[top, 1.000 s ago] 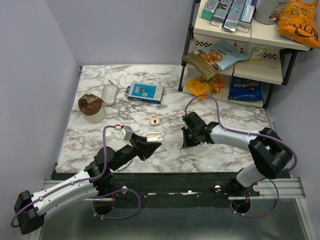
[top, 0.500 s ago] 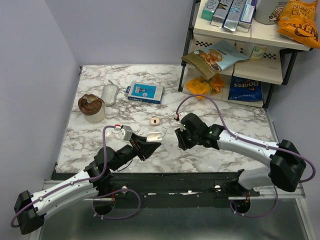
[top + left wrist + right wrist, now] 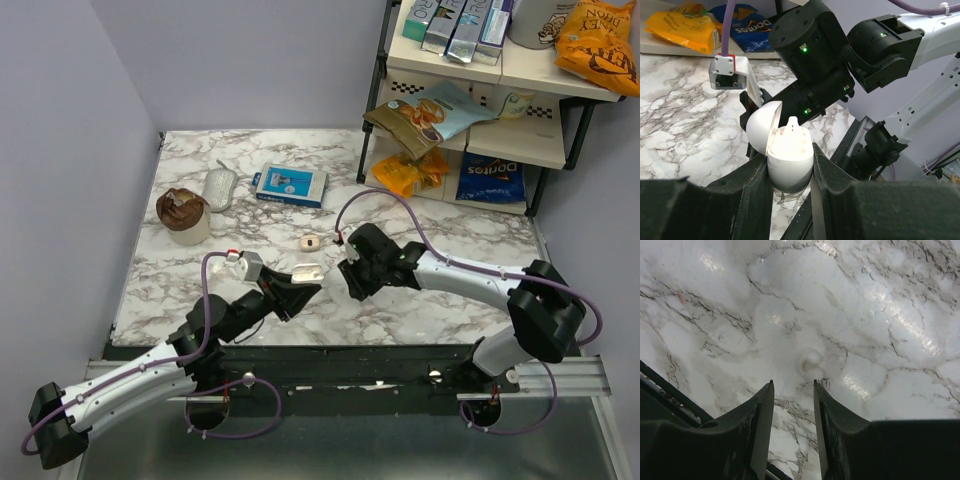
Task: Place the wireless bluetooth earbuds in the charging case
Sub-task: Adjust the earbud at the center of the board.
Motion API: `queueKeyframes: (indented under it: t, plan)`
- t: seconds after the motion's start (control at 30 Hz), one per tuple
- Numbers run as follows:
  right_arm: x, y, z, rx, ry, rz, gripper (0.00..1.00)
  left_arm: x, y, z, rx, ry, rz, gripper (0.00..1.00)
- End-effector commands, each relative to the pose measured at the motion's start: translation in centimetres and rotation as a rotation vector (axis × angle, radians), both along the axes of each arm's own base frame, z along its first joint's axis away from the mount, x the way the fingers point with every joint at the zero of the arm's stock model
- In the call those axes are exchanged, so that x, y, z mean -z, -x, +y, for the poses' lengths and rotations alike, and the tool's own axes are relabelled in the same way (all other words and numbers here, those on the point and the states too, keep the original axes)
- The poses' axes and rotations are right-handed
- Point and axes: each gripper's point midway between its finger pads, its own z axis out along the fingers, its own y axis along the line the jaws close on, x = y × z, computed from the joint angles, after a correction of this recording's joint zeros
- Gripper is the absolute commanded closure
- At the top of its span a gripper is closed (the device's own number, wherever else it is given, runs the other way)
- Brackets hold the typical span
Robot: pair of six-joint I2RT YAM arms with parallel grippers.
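My left gripper [image 3: 304, 281] is shut on the open white charging case [image 3: 790, 162], held upright above the table; it also shows in the top view [image 3: 308, 271]. Its lid [image 3: 761, 129] is swung back to the left. A small white piece [image 3: 791, 123] sticks up from the case's far rim. My right gripper [image 3: 792, 384] is open and empty, low over the marble. One tiny glossy white earbud [image 3: 810, 360] lies on the table just beyond its fingertips. In the top view the right gripper [image 3: 350, 281] is close to the right of the case, and the earbud is hidden.
A small beige round case [image 3: 310, 242] lies behind the grippers. A blue box [image 3: 290, 185], a silver pouch [image 3: 219, 188] and a brown-topped cup [image 3: 183, 214] stand at the back left. A shelf [image 3: 480, 150] with snack bags is at the back right.
My right arm has swung left and a little forward, bringing its gripper close to the held case. The left arm has barely moved.
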Motion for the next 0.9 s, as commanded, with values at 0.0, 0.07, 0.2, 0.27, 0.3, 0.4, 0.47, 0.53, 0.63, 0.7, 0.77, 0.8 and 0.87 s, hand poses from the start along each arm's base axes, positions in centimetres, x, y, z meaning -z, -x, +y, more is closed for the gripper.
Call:
queueKeyframes:
  t: [0.0,0.07,0.2,0.27,0.3,0.4,0.47,0.53,0.63,0.7,0.77,0.8,0.87]
  plan:
    - [-0.8,-0.6,1.8,-0.044,-0.046,-0.015,0.54,0.5,-0.1,0.4,-0.021,-0.004,0.007,1.0]
    - [-0.4,-0.6,2.0,-0.047,-0.044,-0.009,0.54,0.7,-0.2,0.5,-0.025,-0.003,0.011,1.0]
    - [0.6,-0.4,2.1,-0.054,-0.033,0.015,0.54,0.9,-0.1,0.4,-0.023,-0.005,0.014,1.0]
    - [0.8,-0.4,2.1,-0.048,-0.034,0.021,0.54,0.9,-0.1,0.4,-0.022,-0.005,0.014,1.0]
    - [1.0,-0.4,2.2,-0.049,-0.033,0.025,0.54,0.9,-0.1,0.4,-0.022,-0.006,0.015,1.0]
    - [1.4,-0.5,2.1,-0.039,-0.021,0.026,0.54,0.9,-0.1,0.4,-0.022,-0.006,0.015,1.0]
    - [1.6,-0.6,2.1,-0.034,-0.015,0.023,0.54,0.9,-0.1,0.4,-0.022,-0.007,0.013,1.0]
    - [1.9,-0.9,1.9,-0.024,-0.003,0.021,0.54,1.1,-0.1,0.4,-0.023,-0.01,0.017,1.0]
    - [2.3,-1.1,1.6,-0.01,0.014,0.021,0.54,1.1,-0.1,0.5,-0.025,-0.011,0.016,1.0]
    - [2.5,-1.0,1.5,-0.008,0.018,0.025,0.54,1.1,-0.2,0.5,-0.027,-0.013,0.016,1.0]
    - [2.7,-1.1,1.3,0.007,0.025,0.027,0.54,1.1,-0.2,0.6,-0.03,-0.014,0.015,1.0]
    - [2.8,-1.1,1.1,0.011,0.026,0.03,0.54,1.1,-0.2,0.6,-0.03,-0.012,0.014,1.0]
    - [2.9,-1.5,0.8,0.032,0.031,0.025,0.54,1.0,-0.2,0.6,-0.032,-0.012,0.012,1.0]
